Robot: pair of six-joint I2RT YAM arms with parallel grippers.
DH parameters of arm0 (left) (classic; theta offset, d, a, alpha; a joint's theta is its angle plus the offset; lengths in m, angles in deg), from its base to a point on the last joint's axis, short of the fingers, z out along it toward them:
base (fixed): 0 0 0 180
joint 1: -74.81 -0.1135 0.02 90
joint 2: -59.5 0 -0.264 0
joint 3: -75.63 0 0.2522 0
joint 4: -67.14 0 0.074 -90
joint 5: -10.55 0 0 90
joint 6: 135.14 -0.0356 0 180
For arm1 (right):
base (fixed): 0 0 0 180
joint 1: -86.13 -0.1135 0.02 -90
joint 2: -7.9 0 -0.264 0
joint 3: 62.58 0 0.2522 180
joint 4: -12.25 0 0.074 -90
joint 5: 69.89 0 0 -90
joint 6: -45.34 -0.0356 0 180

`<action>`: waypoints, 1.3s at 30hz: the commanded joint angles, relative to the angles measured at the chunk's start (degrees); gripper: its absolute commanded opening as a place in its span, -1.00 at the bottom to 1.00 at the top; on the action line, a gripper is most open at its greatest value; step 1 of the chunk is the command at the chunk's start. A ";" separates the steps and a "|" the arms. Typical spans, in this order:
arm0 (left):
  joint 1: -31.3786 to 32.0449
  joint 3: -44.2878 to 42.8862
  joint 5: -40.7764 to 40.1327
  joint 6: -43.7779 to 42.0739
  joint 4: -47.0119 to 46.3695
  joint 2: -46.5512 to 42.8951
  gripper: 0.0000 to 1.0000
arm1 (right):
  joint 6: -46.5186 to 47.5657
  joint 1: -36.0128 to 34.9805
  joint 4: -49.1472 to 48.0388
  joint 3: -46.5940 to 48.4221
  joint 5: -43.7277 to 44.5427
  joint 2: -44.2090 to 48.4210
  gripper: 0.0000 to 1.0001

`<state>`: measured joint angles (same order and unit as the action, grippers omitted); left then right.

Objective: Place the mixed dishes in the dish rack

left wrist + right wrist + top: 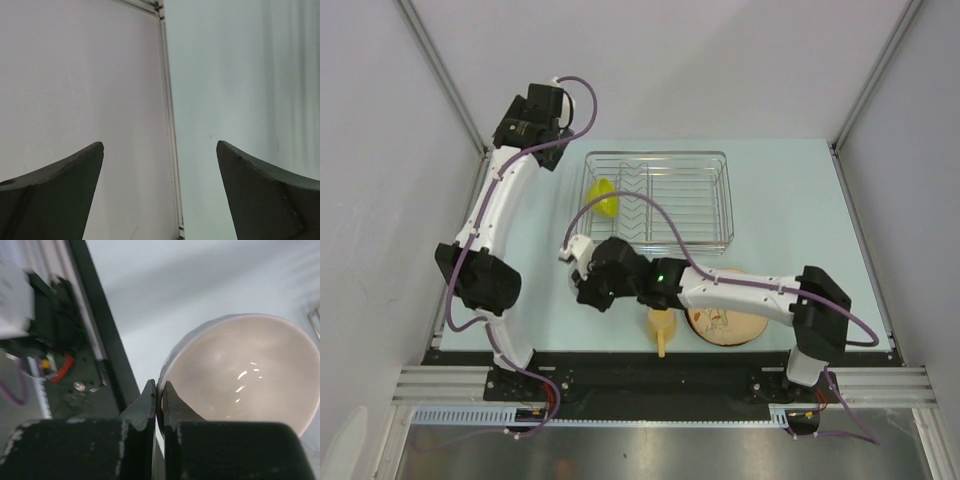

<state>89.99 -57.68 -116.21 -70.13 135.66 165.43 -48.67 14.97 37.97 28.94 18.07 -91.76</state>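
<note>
The silver wire dish rack (660,200) stands at the back middle of the table, with the lime-green bowl (603,198) on edge in its left part. My right gripper (582,268) is in front of the rack's left corner. In the right wrist view it (160,390) is shut on the rim of the white bowl (245,370), one finger inside and one outside. The yellow mug (662,328) lies near the front edge, with the floral plate (728,318) beside it under my right arm. My left gripper (535,115) is raised at the back left, open and empty (160,150). The clear glass is not in view.
Enclosure walls and metal posts stand on both sides and at the back. The black base rail (660,370) runs along the near edge. The right arm's links lie across the table front above the mug and plate.
</note>
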 commanded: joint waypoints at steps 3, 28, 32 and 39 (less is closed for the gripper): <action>-1.64 4.14 7.13 5.83 -0.71 -5.82 1.00 | -15.65 13.74 -15.87 5.39 -17.88 9.74 -1.00; -9.28 28.57 15.13 10.31 -10.64 -14.00 0.99 | -83.62 34.50 -71.38 -2.70 -29.07 -9.76 -1.00; -11.22 30.68 16.71 10.32 -11.17 -14.52 0.99 | -84.31 35.03 -72.78 -2.43 -28.28 -12.83 -1.00; -13.60 34.03 17.33 9.09 -13.19 -15.49 1.00 | -86.08 35.38 -75.60 -1.03 -27.05 -19.25 -1.00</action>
<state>77.42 -25.11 -100.32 -61.60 125.10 153.21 -132.88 49.99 -30.59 24.70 -10.70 -108.79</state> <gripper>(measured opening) 0.996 0.037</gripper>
